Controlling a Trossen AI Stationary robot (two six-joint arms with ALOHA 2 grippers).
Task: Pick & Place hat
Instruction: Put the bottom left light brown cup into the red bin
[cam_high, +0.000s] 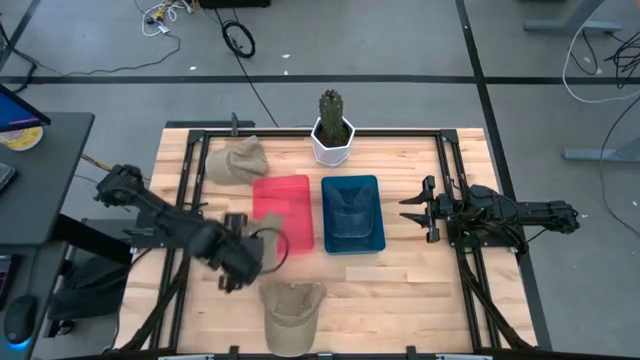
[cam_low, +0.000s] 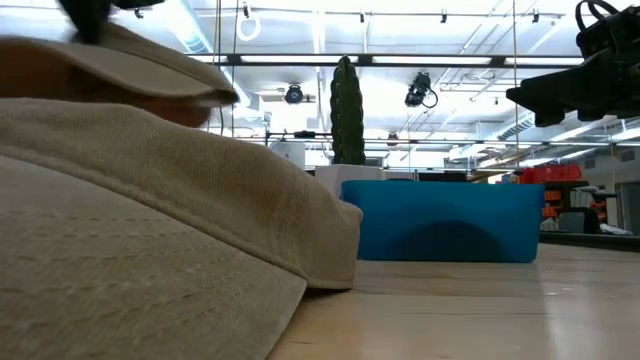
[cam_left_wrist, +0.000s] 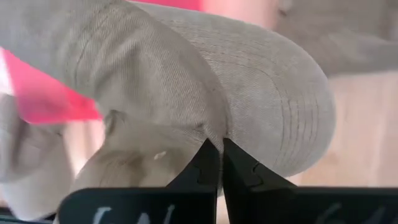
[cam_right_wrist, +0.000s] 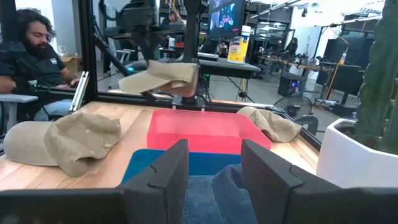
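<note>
The left gripper (cam_high: 262, 247) is at the lower left of the high view, at the left edge of the red bin (cam_high: 284, 213). Its fingers (cam_left_wrist: 208, 165) are pinched nearly together on the fabric of a tan hat (cam_left_wrist: 249, 106), which it holds raised above the table (cam_high: 430, 290). A second tan hat (cam_high: 291, 310) lies at the bottom centre edge of the table. A third (cam_high: 238, 159) lies at upper left beside the red bin. The blue bin (cam_high: 353, 213) at centre holds dark blue fabric. A potted cactus (cam_high: 332, 125) stands at top centre. The right gripper (cam_high: 420, 210) waits at right, fingers (cam_right_wrist: 158, 171) spread apart, holding nothing.
</note>
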